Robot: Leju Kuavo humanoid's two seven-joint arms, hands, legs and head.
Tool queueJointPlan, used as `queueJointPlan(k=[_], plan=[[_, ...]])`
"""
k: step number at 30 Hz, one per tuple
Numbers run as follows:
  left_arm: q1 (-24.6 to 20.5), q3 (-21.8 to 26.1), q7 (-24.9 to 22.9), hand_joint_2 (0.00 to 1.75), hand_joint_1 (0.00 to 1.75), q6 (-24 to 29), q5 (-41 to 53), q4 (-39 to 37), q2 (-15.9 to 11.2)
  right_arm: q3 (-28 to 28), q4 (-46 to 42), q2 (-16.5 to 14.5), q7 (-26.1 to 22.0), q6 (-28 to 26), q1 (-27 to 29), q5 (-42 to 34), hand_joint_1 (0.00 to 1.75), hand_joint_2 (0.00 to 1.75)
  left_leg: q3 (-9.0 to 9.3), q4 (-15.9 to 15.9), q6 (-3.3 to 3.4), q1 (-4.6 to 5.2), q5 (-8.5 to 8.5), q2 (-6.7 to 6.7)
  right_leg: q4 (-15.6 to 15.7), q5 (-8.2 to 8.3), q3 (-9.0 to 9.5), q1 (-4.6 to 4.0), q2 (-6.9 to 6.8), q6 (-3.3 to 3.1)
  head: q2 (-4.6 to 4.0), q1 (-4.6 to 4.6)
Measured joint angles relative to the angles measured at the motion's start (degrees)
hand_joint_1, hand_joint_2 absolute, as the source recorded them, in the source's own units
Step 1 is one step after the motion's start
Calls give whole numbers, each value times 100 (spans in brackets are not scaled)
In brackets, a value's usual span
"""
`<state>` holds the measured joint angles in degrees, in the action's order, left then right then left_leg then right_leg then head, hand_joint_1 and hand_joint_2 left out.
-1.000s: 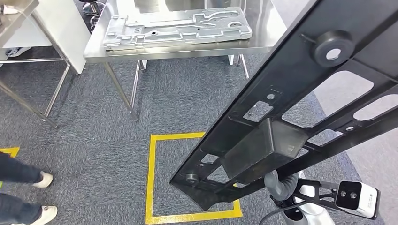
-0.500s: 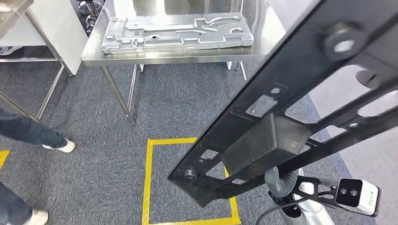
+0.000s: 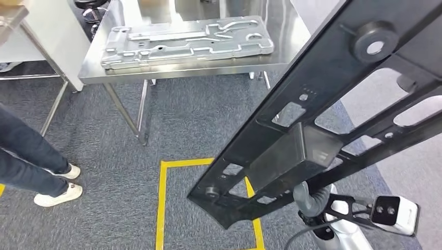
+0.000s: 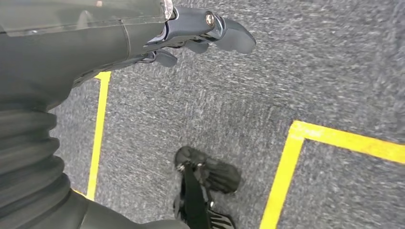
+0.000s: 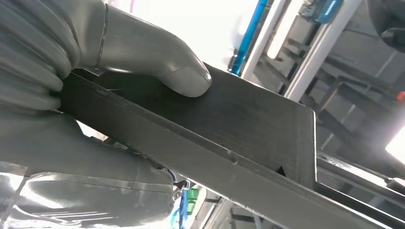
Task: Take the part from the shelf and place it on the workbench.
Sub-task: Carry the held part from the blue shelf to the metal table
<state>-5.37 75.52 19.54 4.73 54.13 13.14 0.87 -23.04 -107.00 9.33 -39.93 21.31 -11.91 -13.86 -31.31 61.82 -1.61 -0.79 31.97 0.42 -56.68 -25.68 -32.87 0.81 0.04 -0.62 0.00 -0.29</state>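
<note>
One long black part (image 3: 333, 109) rides tilted in the right hand (image 5: 71, 71), fingers clamped on its block, while the left hand (image 4: 191, 33) hangs open and idle; the steel bench (image 3: 94, 73) ahead, already bearing a grey plate (image 3: 187, 41), has shifted in view as the robot walks, so placement remains.

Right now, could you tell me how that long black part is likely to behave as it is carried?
The black part looks stiff: it spans the head view unbent. Held at its box section by the right robot hand, its long ends may swing. The cut-outs probably lighten it.
</note>
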Motion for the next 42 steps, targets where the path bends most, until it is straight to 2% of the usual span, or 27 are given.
queueJointPlan(k=[2,3,4,5,7,8,9,11,14,15,17,18,19,20,22,23,24,28,29,31,33,34,35,36,38,39,42], plan=[[10,1,0,175,0,8,-16,0,0,0,-3,0,0,13,27,14,175,175,-491,860,-18,1,308,-2,5,-51,57,-24,2,-40,0,-22],[20,1,0,175,0,12,-20,0,1,0,-3,0,2,27,52,21,175,175,-711,1172,-16,2,356,-2,4,-81,88,-40,9,-51,0,-25],[30,2,0,175,0,16,-23,0,3,0,-3,0,2,46,78,26,175,175,-834,1270,-3,3,281,-3,3,-114,128,-56,17,-56,0,-23],[38,2,0,175,0,20,-27,0,4,0,-4,0,2,70,101,31,175,175,-835,1121,22,8,83,-4,3,-149,179,-74,27,-58,0,-24],[43,3,2,175,0,25,-29,0,0,1,-17,0,2,121,136,50,175,175,-566,335,117,35,-455,-13,8,-229,299,-99,37,-55,0,-19],[42,3,3,175,0,26,-30,-1,-4,3,-25,0,1,146,150,62,175,175,-415,-40,164,55,-621,-18,8,-267,340,-111,44,-41,0,-7],[40,4,5,175,0,28,-30,-1,-7,5,-35,0,1,167,167,74,175,175,-315,-285,202,78,-700,-22,11,-296,361,-114,47,-20,0,6],[42,4,10,175,0,33,-30,-2,-9,10,-47,0,2,191,201,86,175,175,-259,-421,243,112,-664,-25,30,-326,366,-106,56,40,0,23],[42,5,15,175,0,39,-30,-2,-1,28,-87,0,1,199,223,89,175,175,-149,-540,307,54,-666,-27,-130,-453,335,-107,47,128,-1,36],[38,5,16,175,0,39,-30,-2,3,39,-99,0,-1,206,225,89,175,175,-96,-581,328,30,-660,-25,-399,-580,210,-103,43,156,-1,47],[37,4,17,175,0,33,-30,-2,11,60,-99,1,-2,228,239,81,175,175,-31,-596,350,33,-609,-22,-1214,-881,-258,-65,39,204,0,63],[40,4,17,175,0,30,-29,-2,16,69,-93,3,-1,239,248,68,175,175,-3,-593,350,33,-577,-22,-1557,-952,-498,-43,37,229,0,65],[45,5,17,175,0,24,-28,-2,20,84,-85,9,0,245,254,45,175,175,32,-590,343,31,-541,-25,-1705,-904,-649,-21,34,251,0,65],[49,5,17,175,0,18,-27,-2,21,106,-76,19,1,246,253,13,175,175,80,-585,331,27,-501,-28,-1610,-728,-679,-2,29,269,0,65],[53,5,17,175,0,9,-23,-2,22,141,-62,52,1,227,225,-85,175,175,192,-576,292,19,-406,-34,-828,-180,-419,34,5,285,0,67],[48,4,17,175,0,7,-22,-2,22,147,-51,76,1,208,199,-149,175,175,234,-565,261,27,-354,-38,-437,5,-262,33,-7,277,-1,67],[42,4,17,175,0,6,-21,-2,21,145,-40,104,2,180,172,-221,175,175,259,-561,227,36,-311,-40,-175,99,-153,28,-13,257,-1,64],[30,4,17,175,0,5,-17,-2,16,138,-8,250,1,97,115,-420,175,175,318,-573,91,36,-212,-36,-39,34,-69,1,12,110,0,54],[27,4,18,175,0,5,-17,-2,14,138,-8,276,1,97,107,-440,175,175,289,-467,61,26,-152,-35,-21,19,-35,9,15,71,0,48],[25,4,19,175,0,5,-19,-2,9,137,-9,304,1,99,100,-469,175,175,0,138,15,14,115,-35,6,-25,45,15,12,10,0,31],[38,5,20,175,0,6,-23,-2,3,133,-7,330,2,102,108,-485,175,175,-511,976,-7,14,382,-35,7,-96,116,-3,14,-20,0,24],[49,5,20,175,0,6,-26,-2,2,131,-6,342,2,107,115,-487,175,175,-704,1209,-5,14,374,-35,6,-137,162,-14,19,-25,0,24],[59,6,20,175,0,6,-28,-2,0,129,-5,351,2,113,123,-489,175,175,-796,1219,8,15,236,-36,6,-181,220,-25,27,-27,0,24],[66,7,20,175,0,6,-29,-2,-2,127,-6,355,2,119,127,-490,175,175,-772,991,34,18,-14,-36,7,-231,291,-35,33,-25,0,24],[70,8,19,175,0,6,-30,-2,-18,121,-5,356,2,122,128,-485,175,175,-528,211,123,46,-555,-40,13,-338,432,-58,39,-8,-1,30],[68,9,19,175,0,7,-30,-2,-27,117,-4,356,2,119,126,-478,175,175,-408,-106,164,64,-695,-40,18,-383,478,-67,45,13,-1,32],[64,11,18,175,0,8,-28,-3,-50,98,-7,357,3,95,140,-447,175,175,-264,-420,247,100,-689,-46,13,-402,530,-63,57,113,0,37]])
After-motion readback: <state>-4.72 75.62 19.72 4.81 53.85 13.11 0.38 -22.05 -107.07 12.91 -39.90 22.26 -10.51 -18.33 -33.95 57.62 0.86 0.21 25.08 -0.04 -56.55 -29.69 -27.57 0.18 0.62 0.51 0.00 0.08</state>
